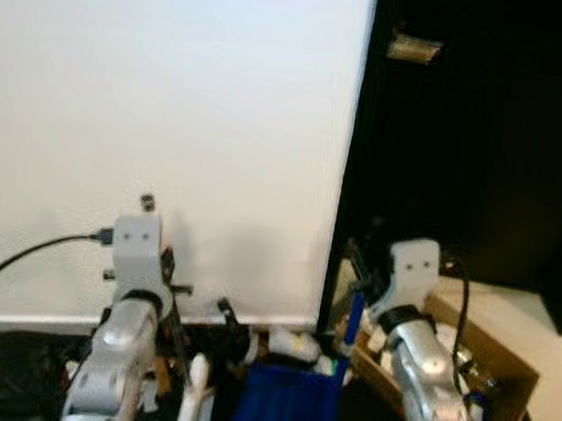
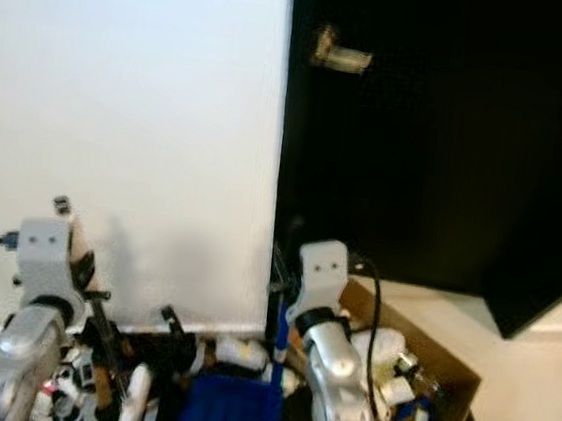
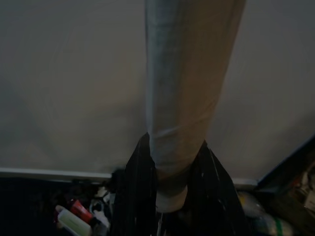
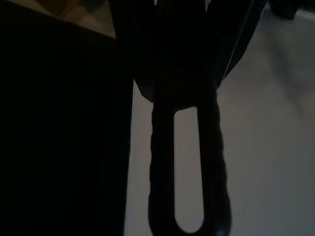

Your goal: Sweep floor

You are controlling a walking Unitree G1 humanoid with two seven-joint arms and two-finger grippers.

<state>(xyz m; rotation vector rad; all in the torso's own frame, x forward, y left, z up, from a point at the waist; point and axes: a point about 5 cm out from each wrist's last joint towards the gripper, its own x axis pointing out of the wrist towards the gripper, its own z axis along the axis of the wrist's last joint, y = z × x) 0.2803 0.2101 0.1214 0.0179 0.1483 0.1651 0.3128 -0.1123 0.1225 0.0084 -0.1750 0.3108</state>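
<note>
My left gripper [image 3: 174, 145] is shut on a pale round broom handle [image 3: 189, 88], which runs up between its black fingers [image 3: 135, 191]. In the eye views the left gripper [image 1: 174, 295] hangs low in front of a white wall. My right gripper [image 1: 357, 279] is shut on the blue handle [image 1: 351, 327] of a blue dustpan [image 1: 285, 407] that hangs below it. In the right wrist view this handle [image 4: 160, 162] looks dark and has a long slot. Small litter [image 3: 74, 219] lies on the dark floor by the skirting.
A white wall [image 1: 171, 108] stands close ahead, with a black cabinet [image 1: 489, 142] to its right. An open cardboard box [image 2: 445, 374] with several small items sits on the floor at my right. A white bottle [image 1: 292, 344] lies at the wall's foot.
</note>
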